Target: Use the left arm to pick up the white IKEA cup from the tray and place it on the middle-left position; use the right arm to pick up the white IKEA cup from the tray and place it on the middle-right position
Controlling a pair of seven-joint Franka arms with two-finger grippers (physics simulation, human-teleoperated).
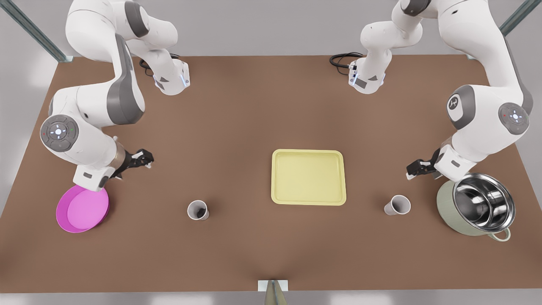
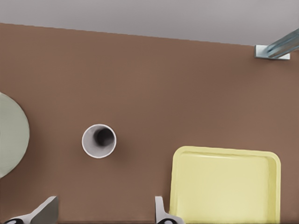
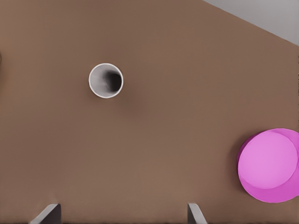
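Observation:
The pale yellow tray (image 1: 308, 177) (image 2: 224, 186) lies at the table's middle with no cup on it. One white cup (image 1: 397, 205) (image 2: 99, 141) stands upright on the bare tabletop toward the front view's right. My left gripper (image 1: 410, 173) (image 2: 103, 217) hovers open behind it and apart from it. A second white cup (image 1: 197, 210) (image 3: 106, 80) stands upright on the tabletop toward the front view's left. My right gripper (image 1: 146, 160) (image 3: 121, 217) hangs open some way off, farther left and back, holding nothing.
A magenta bowl (image 1: 82, 209) (image 3: 268, 165) sits under the right arm's wrist at the front view's left. A pale green pot (image 1: 444, 203) (image 2: 9, 135) with a steel inside stands close under the left arm. A metal post (image 1: 274, 292) rises at the near table edge.

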